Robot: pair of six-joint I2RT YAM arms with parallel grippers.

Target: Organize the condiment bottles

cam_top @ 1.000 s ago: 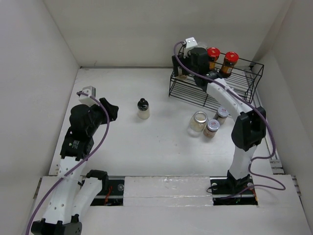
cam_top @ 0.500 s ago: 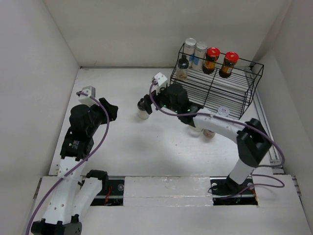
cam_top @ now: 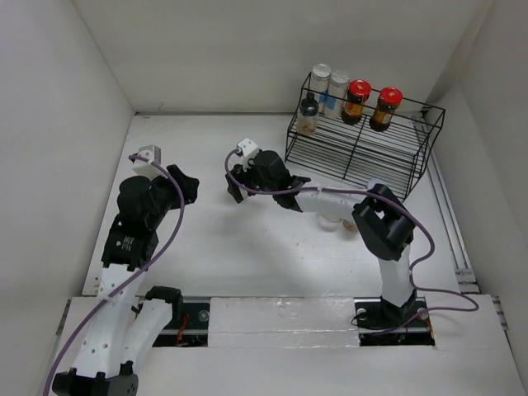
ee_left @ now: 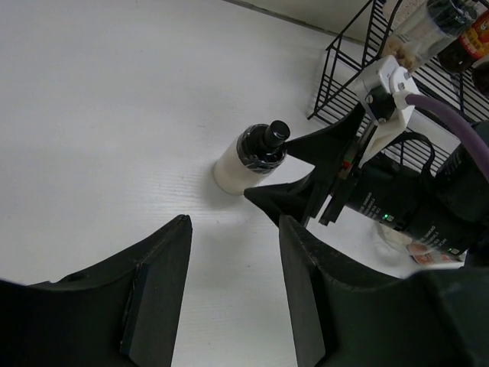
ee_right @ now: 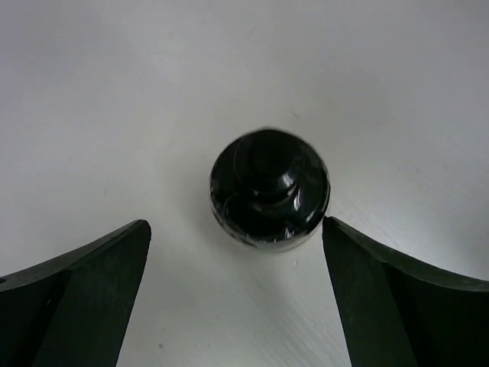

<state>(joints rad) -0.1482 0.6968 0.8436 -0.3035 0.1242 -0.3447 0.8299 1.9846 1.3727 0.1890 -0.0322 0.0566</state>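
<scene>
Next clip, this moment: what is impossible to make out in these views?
Top external: the black-capped bottle is hidden under the right gripper.
Top external: the loose jars by the wire rack are mostly covered by the right arm; count unclear.
Left wrist: the rack bottles are cut off by the top edge.
Right wrist: the bottle's body is hidden beneath its own cap.

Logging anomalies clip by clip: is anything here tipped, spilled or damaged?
Nothing stands out. The black-capped bottle on the table stands upright inside the open right gripper, and the five bottles in the wire rack stand upright too. No spill shows.
</scene>
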